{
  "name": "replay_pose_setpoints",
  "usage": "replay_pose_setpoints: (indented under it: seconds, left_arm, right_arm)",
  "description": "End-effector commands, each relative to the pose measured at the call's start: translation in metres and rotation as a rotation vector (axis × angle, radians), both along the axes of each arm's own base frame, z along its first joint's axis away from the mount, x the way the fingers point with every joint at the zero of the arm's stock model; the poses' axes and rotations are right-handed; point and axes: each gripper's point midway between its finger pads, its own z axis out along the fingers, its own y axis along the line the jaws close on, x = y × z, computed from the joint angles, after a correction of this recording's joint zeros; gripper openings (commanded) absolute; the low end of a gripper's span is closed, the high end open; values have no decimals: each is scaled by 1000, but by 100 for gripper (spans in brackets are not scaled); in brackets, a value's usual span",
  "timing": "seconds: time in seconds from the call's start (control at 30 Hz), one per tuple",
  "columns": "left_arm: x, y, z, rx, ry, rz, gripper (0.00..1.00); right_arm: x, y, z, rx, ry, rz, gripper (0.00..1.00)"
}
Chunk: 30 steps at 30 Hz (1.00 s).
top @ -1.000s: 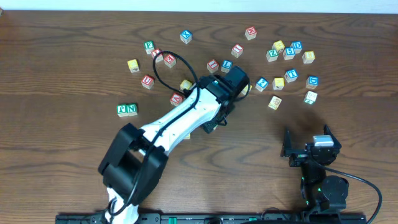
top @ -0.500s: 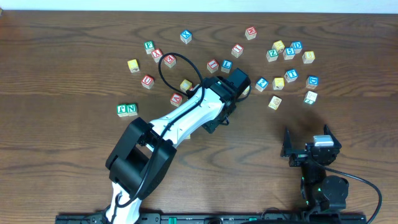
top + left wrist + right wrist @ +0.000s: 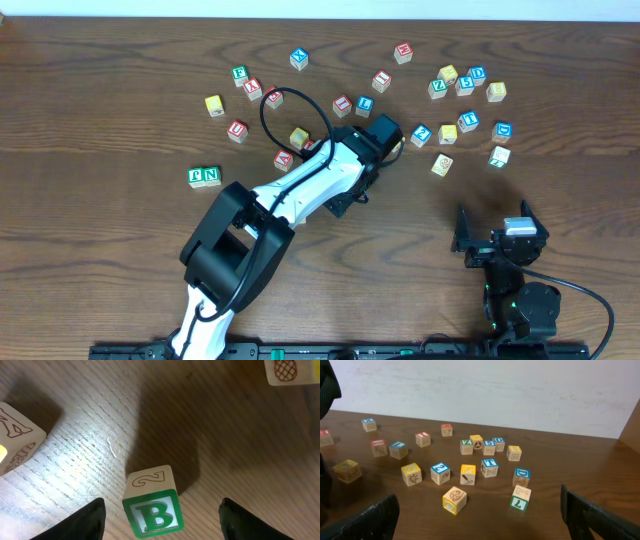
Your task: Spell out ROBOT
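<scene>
In the left wrist view the green-faced B cube [image 3: 152,510] stands on the wood between my left gripper's [image 3: 162,527] open fingers, closer to the left finger [image 3: 85,522], touching neither. In the overhead view the left arm [image 3: 330,175] covers that cube. Two green-faced cubes [image 3: 205,176] sit side by side at the left. The blue T cube [image 3: 468,121] [image 3: 489,467] and a yellow-faced cube [image 3: 441,164] [image 3: 454,500] lie in the right cluster. My right gripper [image 3: 495,230] [image 3: 480,520] rests open near the front edge, holding nothing.
Many other letter cubes are scattered across the far half of the table, some red-lettered [image 3: 342,104]. A green 7 cube [image 3: 520,498] and a yellow-sided cube [image 3: 522,476] lie nearest the right gripper. Another cube [image 3: 12,435] sits left of the B.
The left arm's elbow has swung right and forward while its wrist stayed over nearly the same spot. The right arm has not moved.
</scene>
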Motion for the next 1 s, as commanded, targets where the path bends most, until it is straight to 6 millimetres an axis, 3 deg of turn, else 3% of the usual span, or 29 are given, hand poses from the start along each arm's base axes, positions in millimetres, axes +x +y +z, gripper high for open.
replay_pose_setpoints:
  seconds: [0.0,0.4,0.8,0.97]
  left_arm:
    - [3,0,0,5,-7,10,71]
    - [5,4,-2,27,-22,11,70]
    - [2,6,-18,53,7,14,69]
    - [2,6,-18,53,7,15,63]
  right_arm:
    - [0,-3,-1,8,1,-16,99]
    - [0,-3,-1,8,1,-16,99]
    - [0,-3,-1,8,1,-16,99]
    - [0,-3,-1,8,1,-16,99]
